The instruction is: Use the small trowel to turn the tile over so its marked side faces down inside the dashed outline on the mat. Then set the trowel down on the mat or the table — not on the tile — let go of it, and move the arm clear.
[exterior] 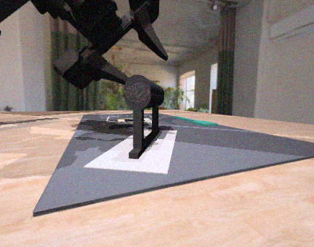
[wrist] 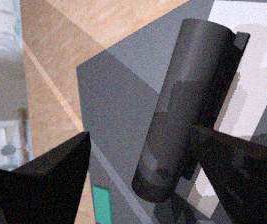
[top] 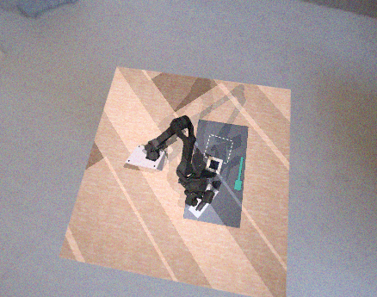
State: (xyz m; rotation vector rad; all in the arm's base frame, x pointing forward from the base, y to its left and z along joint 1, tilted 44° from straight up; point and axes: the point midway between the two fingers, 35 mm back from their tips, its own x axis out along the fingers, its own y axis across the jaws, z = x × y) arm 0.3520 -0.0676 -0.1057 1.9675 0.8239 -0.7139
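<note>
Trowel still to be picked up, tile still to be turned

My fingers [top: 207, 194] [exterior: 146, 69] are spread with nothing gripped, angled over the trowel [top: 198, 213] [exterior: 144, 92] [wrist: 188, 95], whose blade lies on the mat [top: 231, 210] [exterior: 82, 177] [wrist: 118, 95], low centre in the top view. Above it in that view, the tile [top: 214, 165] [exterior: 126, 120] lies flat at the lower edge of the dashed outline [top: 231, 148] [exterior: 107, 119], dark square up, which I take as the marked side. Grasp, flip, set-down, release and retreat all remain, I judge.
</note>
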